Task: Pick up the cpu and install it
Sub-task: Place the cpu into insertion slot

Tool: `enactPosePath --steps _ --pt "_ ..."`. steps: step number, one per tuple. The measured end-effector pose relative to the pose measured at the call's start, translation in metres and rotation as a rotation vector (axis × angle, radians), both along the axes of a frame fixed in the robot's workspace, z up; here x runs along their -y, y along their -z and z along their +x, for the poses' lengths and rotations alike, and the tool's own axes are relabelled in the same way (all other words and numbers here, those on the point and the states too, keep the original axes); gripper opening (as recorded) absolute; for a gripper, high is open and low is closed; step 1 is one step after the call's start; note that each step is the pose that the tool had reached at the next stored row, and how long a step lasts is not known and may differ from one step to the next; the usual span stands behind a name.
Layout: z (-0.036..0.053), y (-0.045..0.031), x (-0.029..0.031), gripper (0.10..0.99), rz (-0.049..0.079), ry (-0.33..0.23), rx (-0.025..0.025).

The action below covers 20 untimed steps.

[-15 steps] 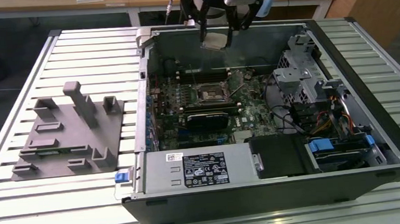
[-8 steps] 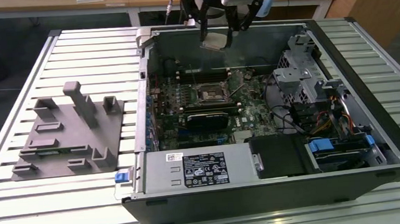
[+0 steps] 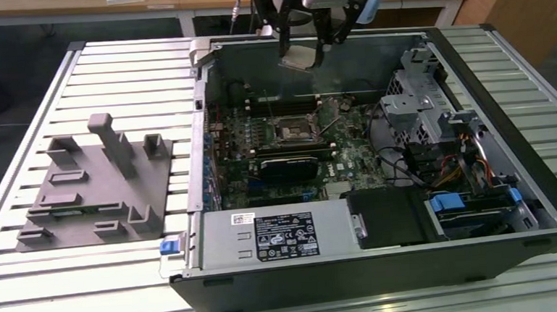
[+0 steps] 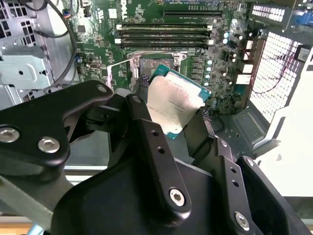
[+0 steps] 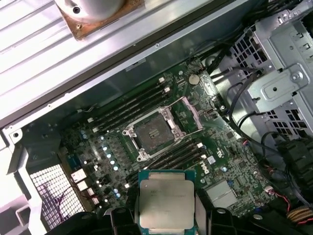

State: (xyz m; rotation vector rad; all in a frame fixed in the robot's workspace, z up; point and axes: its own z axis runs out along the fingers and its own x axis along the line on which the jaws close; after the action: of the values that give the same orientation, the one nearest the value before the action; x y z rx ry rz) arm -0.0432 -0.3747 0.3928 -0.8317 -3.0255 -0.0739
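My gripper (image 3: 303,51) hangs over the back of the open computer case (image 3: 505,69) and is shut on the cpu (image 3: 300,58), a flat square chip with a silver top and a green rim. In the second wrist view the cpu (image 4: 173,100) sits tilted between the two black fingers (image 4: 143,120). The first wrist view has the cpu (image 5: 165,200) level, with the gripper (image 5: 165,218) clamped on its two side edges. Below it lies the motherboard's socket (image 5: 151,133), with its metal frame swung open; the same socket (image 3: 291,130) (image 4: 146,66) sits mid-board.
A grey plastic fixture (image 3: 97,189) stands on the slatted table (image 3: 109,72) at the exterior view's left. Inside the case are memory slots (image 4: 166,34), a black card (image 3: 289,166), a metal drive cage (image 3: 421,111) with cables, and a power supply (image 3: 278,232) at the front.
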Motion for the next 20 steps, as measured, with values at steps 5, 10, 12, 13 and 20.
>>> enactPosePath --steps 5,10,12,13,20 --pt "0.0 0.0001 -0.0001 0.541 0.0 0.038 0.0" --pt "0.0 0.0003 -0.0003 0.541 0.0 0.093 0.0" --pt "0.0 0.0005 -0.0003 0.541 0.0 0.124 0.0001" --pt "0.0 0.0008 -0.0003 0.541 0.0 0.142 0.0" --pt "0.0 0.0027 -0.0006 0.541 0.0 0.253 0.0001"
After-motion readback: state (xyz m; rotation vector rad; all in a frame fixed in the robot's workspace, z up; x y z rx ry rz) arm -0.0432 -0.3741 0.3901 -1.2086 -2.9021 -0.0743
